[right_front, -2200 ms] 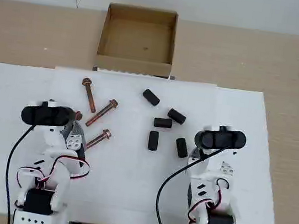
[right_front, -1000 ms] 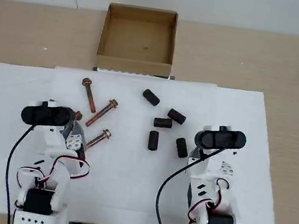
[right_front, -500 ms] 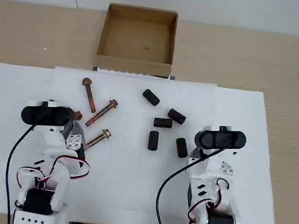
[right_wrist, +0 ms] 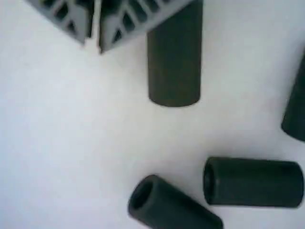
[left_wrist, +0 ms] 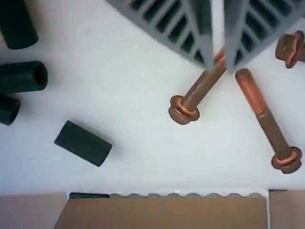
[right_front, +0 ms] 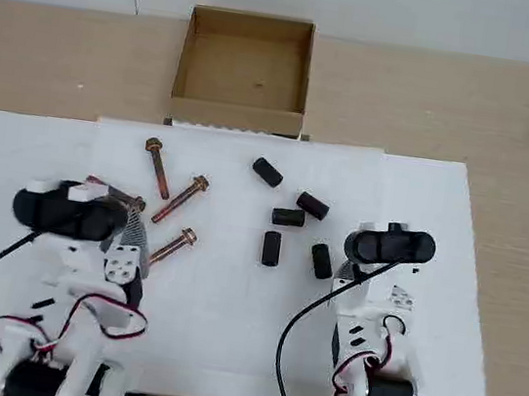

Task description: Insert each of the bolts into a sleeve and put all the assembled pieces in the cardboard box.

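Left arm just swung out: its wrist block (right_front: 65, 211) has slid toward the left side of the paper (right_front: 226, 331), which uncovered most of a fourth bolt (right_front: 113, 190) that was tucked under it. Right arm hasn't budged.

My read is I'm lining up the first bolt pick. Nothing's assembled and the cardboard box (right_front: 237, 115) is empty.

Left gripper (left_wrist: 218, 64) is pinched down to a thin slit, holding nothing, over the threaded end of the middle bolt (left_wrist: 195, 93). Right gripper (right_wrist: 94, 43) is the same, narrow and empty, just beside a sleeve (right_wrist: 174, 62).

Annoying bits: the middle bolt's tip hides behind the fingers (left_wrist: 190, 33), the box is cut off in the left wrist view, and I can't tell how high either gripper sits off the paper.
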